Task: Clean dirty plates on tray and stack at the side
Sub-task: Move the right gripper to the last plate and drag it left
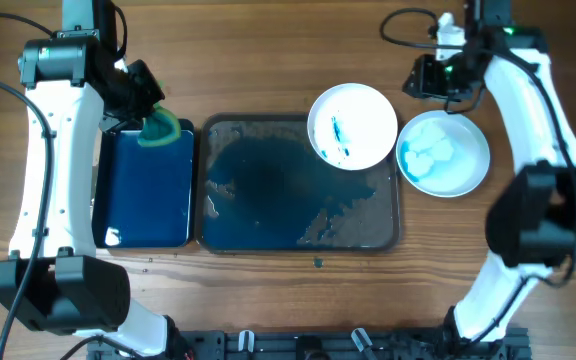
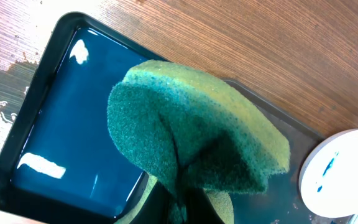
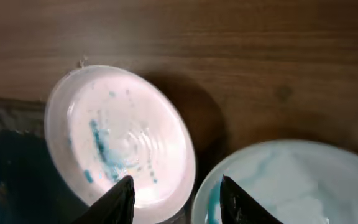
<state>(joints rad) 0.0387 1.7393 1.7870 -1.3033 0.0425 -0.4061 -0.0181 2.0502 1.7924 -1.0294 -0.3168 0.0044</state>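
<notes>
while the left jaws clamp a green sponge (image 2: 197, 137) over the small water tray (image 1: 148, 195), the right jaws hang apart near the smeared plate (image 1: 352, 125) at a corner of the big tray (image 1: 268, 190); gripping that plate looks next, so the right jaws must close.

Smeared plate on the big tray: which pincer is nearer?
Right. The right pincer hovers at the smeared plate's rim, beside the second plate; the left pincer, gripping the sponge, is across the tray above the smaller tray.
</notes>
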